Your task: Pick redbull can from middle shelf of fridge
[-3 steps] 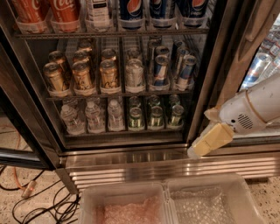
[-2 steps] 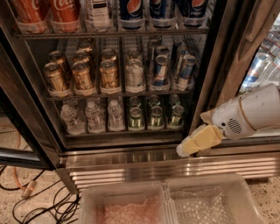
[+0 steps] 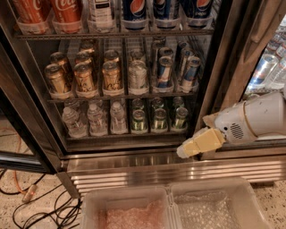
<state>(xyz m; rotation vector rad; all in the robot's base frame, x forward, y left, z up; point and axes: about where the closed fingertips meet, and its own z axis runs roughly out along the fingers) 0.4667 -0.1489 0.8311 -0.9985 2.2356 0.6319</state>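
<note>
The fridge [image 3: 178, 171] stands open in front of me, with a ribbed steel base. On its middle shelf [image 3: 120, 95], several slim blue-and-silver redbull cans stand at the right; the front ones are one redbull can [image 3: 164, 73] and another [image 3: 191, 71]. My gripper [image 3: 195, 145], cream-coloured on a white arm, hangs low at the right. It is in front of the fridge's bottom right corner, below and to the right of the redbull cans, touching nothing.
Gold cans [image 3: 85, 78] and pale silver cans [image 3: 137, 76] fill the left and middle of the same shelf. Cola and Pepsi cans [image 3: 134, 11] stand above, water bottles [image 3: 96, 120] and green cans [image 3: 159, 120] below. Two clear bins [image 3: 129, 210] sit at the bottom; cables [image 3: 27, 197] lie on the floor at the left.
My gripper has moved left and slightly down, closer to the fridge's bottom right corner. The cans have not moved.
</note>
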